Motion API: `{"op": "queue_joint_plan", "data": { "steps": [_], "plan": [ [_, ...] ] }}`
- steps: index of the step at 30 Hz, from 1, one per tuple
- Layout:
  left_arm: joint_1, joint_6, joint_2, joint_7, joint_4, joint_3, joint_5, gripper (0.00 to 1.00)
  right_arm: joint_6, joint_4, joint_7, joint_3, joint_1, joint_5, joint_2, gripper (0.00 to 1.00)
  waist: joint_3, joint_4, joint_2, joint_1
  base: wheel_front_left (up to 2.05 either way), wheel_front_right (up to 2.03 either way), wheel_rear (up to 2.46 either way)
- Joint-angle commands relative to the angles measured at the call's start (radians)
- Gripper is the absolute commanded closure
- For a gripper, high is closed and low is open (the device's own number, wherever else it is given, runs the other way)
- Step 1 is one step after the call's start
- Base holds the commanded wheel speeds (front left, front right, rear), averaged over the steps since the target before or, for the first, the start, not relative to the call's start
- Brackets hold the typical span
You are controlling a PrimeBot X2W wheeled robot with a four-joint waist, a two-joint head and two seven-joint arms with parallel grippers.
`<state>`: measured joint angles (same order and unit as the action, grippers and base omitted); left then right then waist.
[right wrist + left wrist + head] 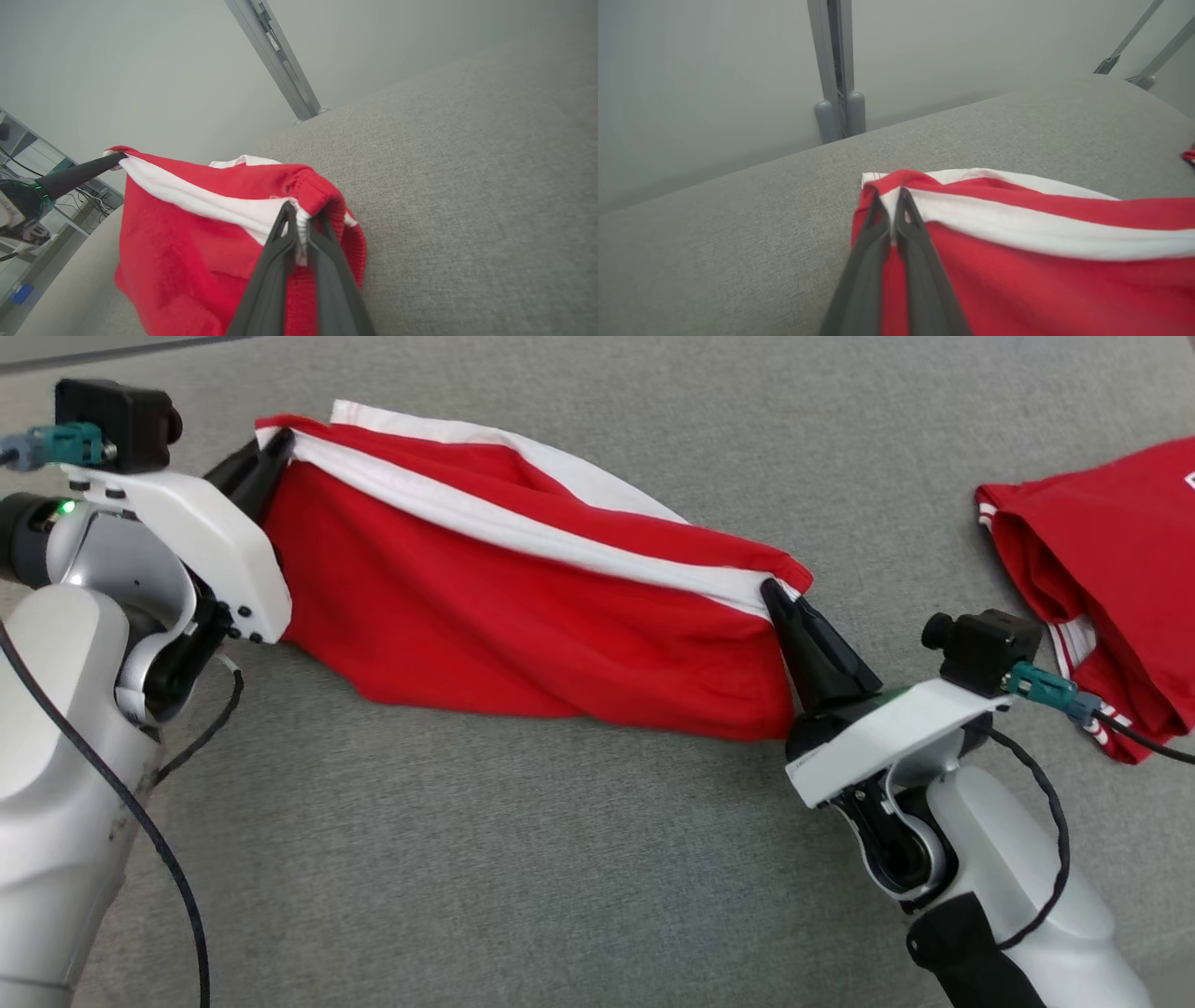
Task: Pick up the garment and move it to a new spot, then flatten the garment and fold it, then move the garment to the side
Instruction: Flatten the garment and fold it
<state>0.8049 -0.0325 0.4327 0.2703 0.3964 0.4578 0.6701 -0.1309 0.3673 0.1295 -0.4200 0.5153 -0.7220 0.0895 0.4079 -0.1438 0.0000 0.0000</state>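
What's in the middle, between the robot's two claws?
The red and white garment, stretched from the left gripper to the right gripper, both shut on its top edge. The head view shows it.

A crumpled red shirt (1111, 579) with striped trim lies on the grey tabletop's (523, 859) right side; a grey post (836, 70), perhaps metal, rises behind.

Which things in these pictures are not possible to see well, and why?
- Head view: the second red garment is cut off by the right edge, and so is its white print.
- Head view: the held garment is doubled over, which hides its far side.
- Right wrist view: the shelf clutter at the left is blurred.
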Motion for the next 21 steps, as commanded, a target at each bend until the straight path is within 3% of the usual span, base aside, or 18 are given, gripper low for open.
{"op": "queue_joint_plan", "data": {
  "steps": [1, 9, 10, 11, 12, 13, 18, 21],
  "plan": [
    [0.056, -0.018, -0.016, -0.023, 0.067, 0.003, -0.009, 1.00, 0.000, 0.032, 0.027, -0.021, 0.038, -0.017, -0.005, 1.00, 0.042, -0.043, 0.0000, 0.0000, 0.00, 0.00, 0.00],
    [0.206, -0.065, -0.077, -0.094, 0.333, 0.030, -0.023, 1.00, 0.000, 0.141, 0.099, -0.111, 0.157, -0.074, -0.021, 0.99, 0.080, -0.074, 0.0000, 0.0000, 0.00, 0.00, 0.00],
    [0.220, -0.069, -0.084, -0.108, 0.362, 0.032, -0.023, 0.65, 0.000, 0.152, 0.106, -0.122, 0.167, -0.086, -0.022, 0.65, 0.083, -0.076, 0.0000, 0.0000, 0.00, 0.00, 0.00],
    [0.233, -0.072, -0.090, -0.126, 0.389, 0.032, -0.022, 0.48, 0.000, 0.158, 0.113, -0.129, 0.173, -0.096, -0.024, 0.33, 0.085, -0.077, 0.0000, 0.0000, 0.00, 0.00, 0.00],
    [0.242, -0.074, -0.098, -0.152, 0.410, 0.027, -0.017, 0.04, 0.000, 0.162, 0.119, -0.131, 0.177, -0.108, -0.024, 0.00, 0.086, -0.077, 0.0000, 0.0000, 0.00, 0.00, 0.00],
    [0.245, -0.078, -0.106, -0.177, 0.430, 0.026, -0.015, 0.00, 0.000, 0.165, 0.124, -0.136, 0.178, -0.117, -0.022, 0.00, 0.084, -0.077, 0.0000, 0.0000, 0.00, 0.00, 0.00],
    [0.232, -0.066, -0.129, -0.359, 0.481, 0.002, -0.019, 0.00, 0.000, 0.132, 0.138, -0.125, 0.136, -0.111, 0.024, 0.00, 0.064, -0.059, 0.0000, 0.0000, 0.00, 0.00, 0.00],
    [0.194, -0.044, -0.138, -0.469, 0.469, -0.008, -0.032, 0.00, 0.000, 0.050, 0.138, -0.055, 0.084, -0.061, 0.049, 0.00, 0.047, -0.037, 0.0000, 0.0000, 0.00, 0.00, 0.00]
  ]
}}
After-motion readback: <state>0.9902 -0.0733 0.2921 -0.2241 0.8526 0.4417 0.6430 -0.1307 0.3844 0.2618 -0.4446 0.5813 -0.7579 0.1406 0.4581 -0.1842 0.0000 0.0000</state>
